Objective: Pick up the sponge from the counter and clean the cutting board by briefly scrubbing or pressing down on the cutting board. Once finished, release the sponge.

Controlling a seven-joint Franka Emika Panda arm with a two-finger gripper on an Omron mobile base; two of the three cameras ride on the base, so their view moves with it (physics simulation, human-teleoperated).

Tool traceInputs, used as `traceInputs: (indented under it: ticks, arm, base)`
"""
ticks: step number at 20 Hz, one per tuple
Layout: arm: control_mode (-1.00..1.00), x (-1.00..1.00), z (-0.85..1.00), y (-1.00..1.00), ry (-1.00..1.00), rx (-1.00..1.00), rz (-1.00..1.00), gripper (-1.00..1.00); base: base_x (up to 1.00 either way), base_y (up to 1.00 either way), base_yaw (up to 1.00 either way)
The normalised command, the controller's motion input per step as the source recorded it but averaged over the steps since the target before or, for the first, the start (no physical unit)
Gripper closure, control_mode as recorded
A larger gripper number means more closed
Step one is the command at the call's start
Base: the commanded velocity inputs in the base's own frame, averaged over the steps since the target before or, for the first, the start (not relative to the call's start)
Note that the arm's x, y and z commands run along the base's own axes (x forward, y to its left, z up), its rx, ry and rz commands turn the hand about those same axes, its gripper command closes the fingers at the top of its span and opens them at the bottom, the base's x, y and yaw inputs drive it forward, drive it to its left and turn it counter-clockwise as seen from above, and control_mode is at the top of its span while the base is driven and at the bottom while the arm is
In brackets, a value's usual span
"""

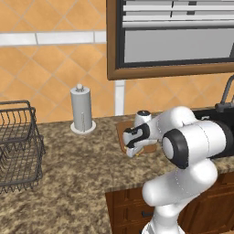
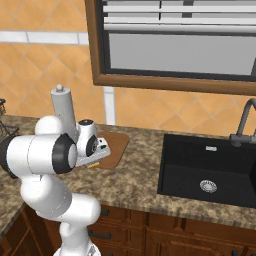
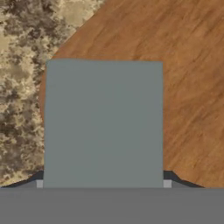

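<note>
The gripper (image 3: 103,186) holds the sponge (image 3: 103,122), its fingers closed against the sponge's two sides. The sponge's grey-green top faces the hand camera, positioned over a rounded corner of the cutting board (image 3: 175,65). The board lies flat on the counter (image 2: 135,182) near its back edge, below the window (image 2: 180,42).
</note>
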Motion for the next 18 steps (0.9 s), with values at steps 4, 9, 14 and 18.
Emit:
traceInputs:
  ticks: [4,9,14,18]
  arm:
    - [-1.0,0.04,0.0,0.0,0.14,0.01,0.0,1.0]
    - [-1.0,0.25,0.0,0.0,0.13,0.02,-0.01,1.0]
    - [-1.0,0.3,0.0,0.0,0.05,0.0,0.0,1.0]
    - [-1.0,0.03,0.13,0.0,0.0,0.0,0.0,1.0]
  base:
    - [0.0,0.0,0.0]
    - [0.0,0.0,0.0]
    - [0.0,0.0,0.0]
    - [0.0,0.0,0.0]
